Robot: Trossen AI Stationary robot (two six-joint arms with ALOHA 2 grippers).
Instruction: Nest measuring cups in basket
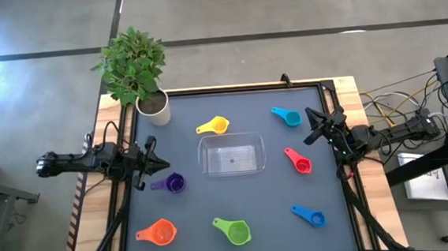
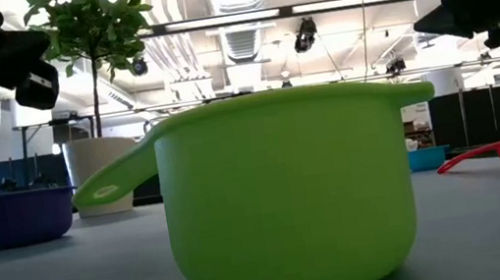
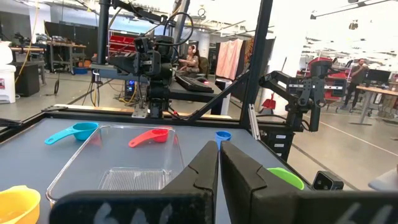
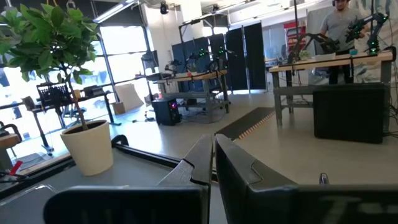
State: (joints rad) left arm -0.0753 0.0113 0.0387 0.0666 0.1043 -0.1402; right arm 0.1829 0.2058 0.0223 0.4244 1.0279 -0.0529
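Note:
The clear basket sits mid-table with nothing in it. Seven cups lie around it on their bases: yellow, light blue, red, dark blue, green, orange and purple. My left gripper hovers shut at the table's left side, high up and a little behind the purple cup. My right gripper hovers shut at the right side, between the light blue and red cups. The left wrist view shows the basket ahead of the shut fingers.
A white plant pot with a leafy plant stands at the table's far left corner, also seen in the right wrist view. The green cup fills the low view. Open mat lies between the cups and along the near edge.

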